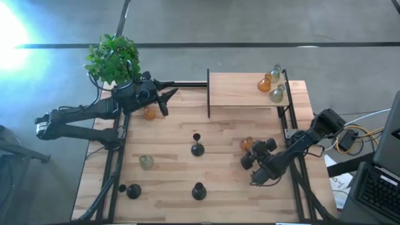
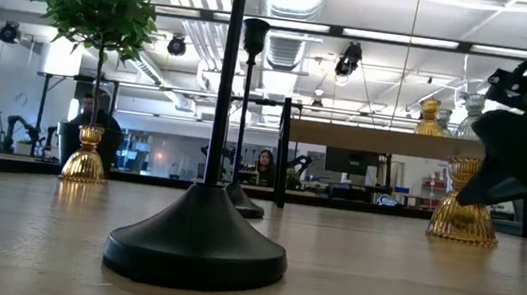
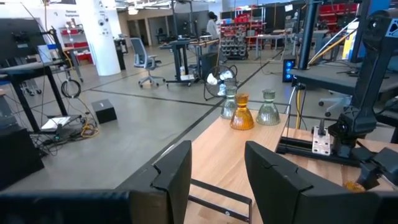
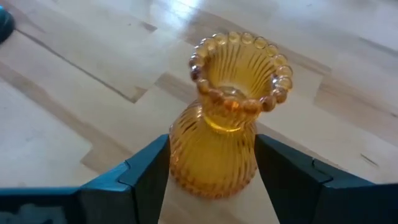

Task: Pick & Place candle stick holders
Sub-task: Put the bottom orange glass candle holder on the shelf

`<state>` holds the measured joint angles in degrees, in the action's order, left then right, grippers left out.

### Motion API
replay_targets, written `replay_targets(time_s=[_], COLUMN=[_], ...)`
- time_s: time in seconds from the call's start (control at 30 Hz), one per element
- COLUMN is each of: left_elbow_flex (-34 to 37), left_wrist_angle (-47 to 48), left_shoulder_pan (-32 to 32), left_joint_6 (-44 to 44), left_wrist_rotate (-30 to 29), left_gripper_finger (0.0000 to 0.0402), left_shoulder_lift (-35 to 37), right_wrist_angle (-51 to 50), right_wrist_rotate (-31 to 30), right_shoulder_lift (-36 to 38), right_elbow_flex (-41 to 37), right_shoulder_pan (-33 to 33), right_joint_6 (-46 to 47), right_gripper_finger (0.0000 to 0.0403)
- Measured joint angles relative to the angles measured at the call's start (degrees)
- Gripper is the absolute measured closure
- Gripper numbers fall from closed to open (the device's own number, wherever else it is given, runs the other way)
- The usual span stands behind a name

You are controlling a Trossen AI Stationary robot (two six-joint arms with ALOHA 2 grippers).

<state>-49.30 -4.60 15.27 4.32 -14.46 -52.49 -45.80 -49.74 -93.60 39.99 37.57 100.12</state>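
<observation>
No readable text, label, brand, number or sign appears in any of the 4 views. In the left wrist view, a white pillar in the room behind the table carries small dark marks and a sign hangs near the ceiling, but the lettering on both is too small to make out.
</observation>
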Motion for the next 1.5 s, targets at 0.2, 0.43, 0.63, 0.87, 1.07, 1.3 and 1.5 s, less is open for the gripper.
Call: replay_targets(time_s=[0.2, 0.43, 0.63, 0.87, 1.07, 1.3, 1.5], left_elbow_flex=[0.0, 0.0, 0.0, 0.0, 0.0, 0.0, 0.0], left_wrist_angle=[0.2, 0.4, 0.5, 1.0, 1.1, 1.2, 1.2], left_shoulder_pan=[0.0, 0.0, 0.0, 0.0, 0.0, 0.0, 0.0], left_joint_6=[0.0, 0.0, 0.0, 0.0, 0.0, 0.0, 0.0], left_wrist_rotate=[0.0, 0.0, 0.0, 0.0, 0.0, 0.0, -0.2], left_gripper_finger=[0.0248, 0.0248, 0.0248, 0.0248, 0.0248, 0.0248, 0.0248], left_shoulder_lift=[0.0, 0.0, 0.0, 0.0, 0.0, 0.0, 0.0], right_wrist_angle=[0.5, 0.7, 1.8, 1.8, 1.9, 1.7, 1.7], right_wrist_rotate=[-0.8, -3.0, -3.1, -3.1, -3.8, -3.4, -4.2], right_shoulder_lift=[-0.4, -0.4, -0.4, -0.4, 0.1, 5.2, 14.4], right_elbow_flex=[0.0, 0.0, 0.0, 0.0, 0.0, 1.1, 5.9], right_shoulder_pan=[-1.9, -4.4, -6.4, -8.0, -8.0, -9.0, -13.9], right_joint_6=[0.1, -0.6, -3.2, -3.2, -2.2, -4.3, -18.9], right_gripper_finger=[0.0184, 0.0186, 0.0196, 0.0238, 0.0283, 0.0283, 0.0283])
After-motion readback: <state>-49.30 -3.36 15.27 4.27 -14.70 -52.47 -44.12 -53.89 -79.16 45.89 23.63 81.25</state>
